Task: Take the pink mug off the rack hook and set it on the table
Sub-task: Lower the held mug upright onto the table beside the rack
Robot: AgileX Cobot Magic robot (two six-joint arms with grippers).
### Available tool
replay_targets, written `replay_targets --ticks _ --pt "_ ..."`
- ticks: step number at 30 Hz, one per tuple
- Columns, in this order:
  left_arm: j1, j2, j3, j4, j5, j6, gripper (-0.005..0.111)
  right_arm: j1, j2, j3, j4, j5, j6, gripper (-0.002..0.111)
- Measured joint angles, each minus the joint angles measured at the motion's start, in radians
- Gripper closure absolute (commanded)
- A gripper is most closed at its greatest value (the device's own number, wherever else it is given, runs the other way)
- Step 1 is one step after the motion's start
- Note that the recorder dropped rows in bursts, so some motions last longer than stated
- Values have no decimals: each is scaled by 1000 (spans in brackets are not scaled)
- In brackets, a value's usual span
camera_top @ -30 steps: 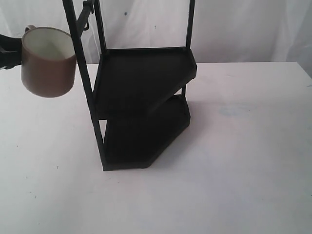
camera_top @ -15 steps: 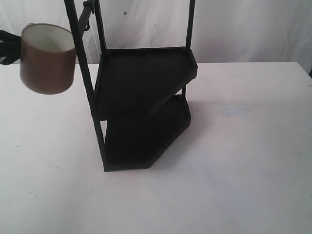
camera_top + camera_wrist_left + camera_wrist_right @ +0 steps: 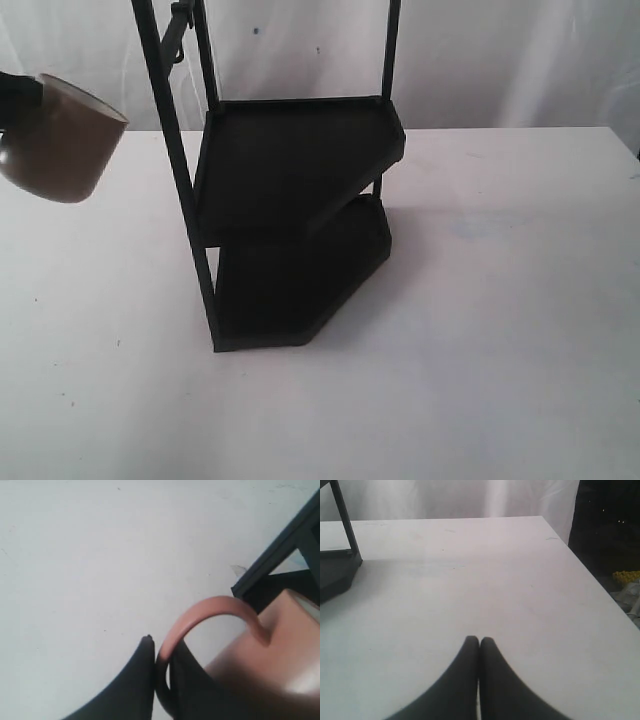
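The pink mug [image 3: 55, 140] hangs in the air at the far left of the exterior view, tilted, well clear of the rack hook [image 3: 175, 35] and above the table [image 3: 480, 350]. In the left wrist view my left gripper [image 3: 162, 650] is shut on the mug's curved pink handle [image 3: 210, 610], with the mug's body [image 3: 272, 672] beside the fingers. The handle is pinched between the two black fingers. My right gripper [image 3: 479, 641] is shut and holds nothing, low over the bare white tabletop [image 3: 470, 570]; the exterior view does not show it.
The tall black two-shelf rack [image 3: 290, 180] stands in the middle of the table, its upright post [image 3: 170, 150] just right of the mug. A corner of the rack [image 3: 280, 555] lies close to the held mug. The table's right edge [image 3: 590, 570] drops off to a dark floor.
The mug has moved left, away from the rack post, and tipped so its cream inside no longer faces the exterior camera. The rack has stayed put.
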State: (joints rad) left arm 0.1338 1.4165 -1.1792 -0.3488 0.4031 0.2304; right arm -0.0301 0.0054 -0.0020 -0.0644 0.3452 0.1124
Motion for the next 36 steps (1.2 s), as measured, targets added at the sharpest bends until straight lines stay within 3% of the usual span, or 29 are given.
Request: replay_targets --ticks 5,10,13,16,18,21,26,36 --pt "-80 -19 50 218 -143 -270 107 0 0 0 0 0 0 108" --pt "-124 -91 214 276 -377 -424 107 0 0 0 0 0 0 108" --pt "-132 -138 348 286 -587 -536 107 0 0 0 0 0 0 108" --pt "-132 -156 504 303 -891 -677 107 0 0 0 0 0 0 108" --pt "-132 -150 604 342 -1095 -749 107 0 0 0 0 0 0 108" --pt "-132 -123 691 434 -1291 -786 107 0 0 0 0 0 0 108" --pt "-134 -59 708 567 -1400 -846 107 0 0 0 0 0 0 108" --pt "-134 138 708 546 -1487 -952 107 0 0 0 0 0 0 108"
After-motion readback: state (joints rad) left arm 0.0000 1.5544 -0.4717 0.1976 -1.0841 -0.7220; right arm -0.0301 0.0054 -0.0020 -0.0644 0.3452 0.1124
